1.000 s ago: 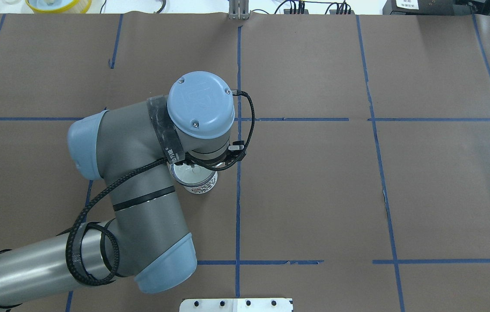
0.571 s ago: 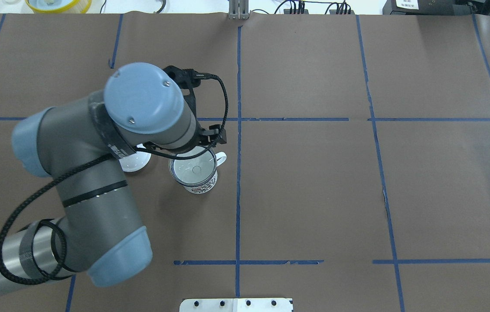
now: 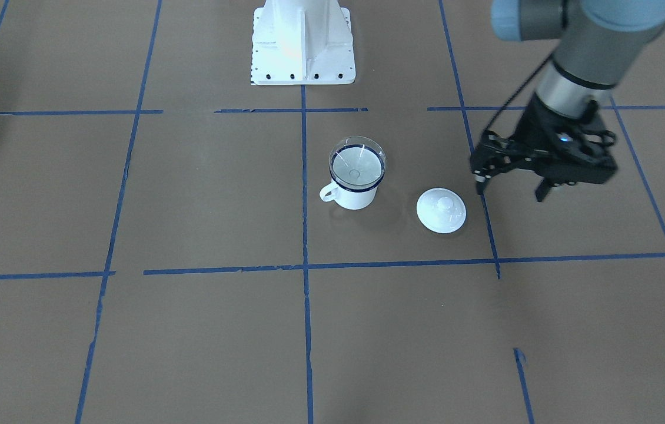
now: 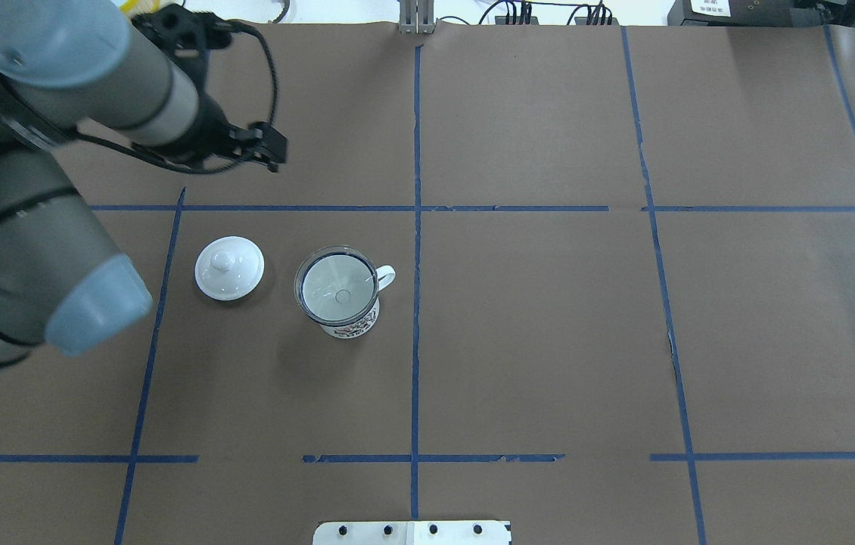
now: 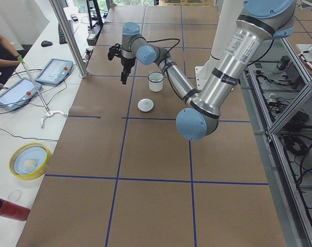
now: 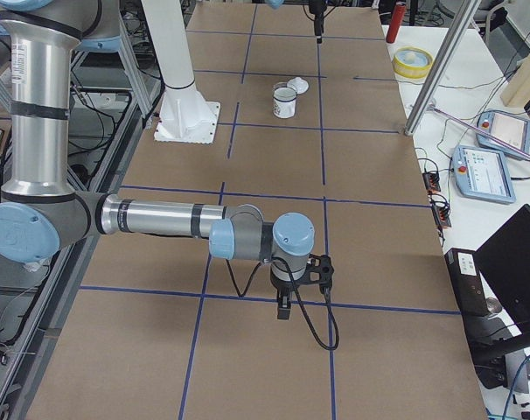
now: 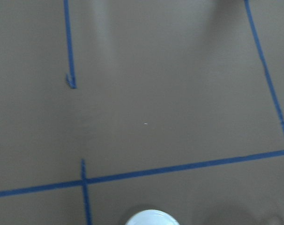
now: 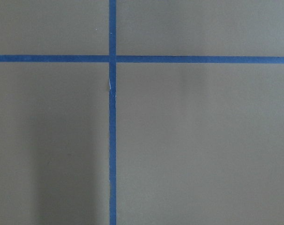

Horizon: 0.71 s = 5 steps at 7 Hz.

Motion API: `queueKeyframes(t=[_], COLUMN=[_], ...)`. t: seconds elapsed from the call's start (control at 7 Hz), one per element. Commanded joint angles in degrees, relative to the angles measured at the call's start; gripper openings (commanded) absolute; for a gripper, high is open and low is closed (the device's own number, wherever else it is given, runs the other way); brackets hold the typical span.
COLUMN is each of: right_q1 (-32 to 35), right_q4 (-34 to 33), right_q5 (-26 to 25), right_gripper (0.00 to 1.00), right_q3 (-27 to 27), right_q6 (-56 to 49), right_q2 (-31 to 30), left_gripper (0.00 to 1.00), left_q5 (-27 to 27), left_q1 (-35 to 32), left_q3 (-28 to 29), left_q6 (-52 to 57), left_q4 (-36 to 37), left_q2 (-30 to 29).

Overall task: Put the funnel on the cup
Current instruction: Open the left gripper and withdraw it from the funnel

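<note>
Clear funnel (image 4: 337, 289) atop cup (image 4: 328, 324) — side print (image 4: 354, 328) illegible.

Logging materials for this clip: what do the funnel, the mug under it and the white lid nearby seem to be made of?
Funnel: clear glossy plastic, probably; the mug rim shows through it. Mug: white enamelled metal, likely, given its dark blue rim. Lid: glossy white, ceramic or enamel; unclear.

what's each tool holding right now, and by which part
The left tool is open and holds nothing; the funnel sits on the cup, apart from it. The right tool is open and holds nothing too.
</note>
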Motion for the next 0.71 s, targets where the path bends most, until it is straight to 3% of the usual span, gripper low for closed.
queueKeyframes(t=[0.0,0.29,0.57], right_q1=[0.0,0.0,0.0], right_q4=[0.0,0.0,0.0], right_q5=[0.0,0.0,0.0], right_gripper=[1.0,1.0,1.0], right_q3=[0.0,0.0,0.0], right_q6=[0.0,0.0,0.0], right_q2=[-0.03,-0.03,-0.03], left_gripper=[1.0,1.0,1.0], left_q5=[-6.35,-8.81,-8.91], left_q1=[-12.42,-20.87,-25.37], left_q3=[8.77,14.76,15.48], left_q6=[22.35,35.67,42.14], left_q4=[-0.17,-0.08,-2.17], left_q2=[6.08,12.22,22.24])
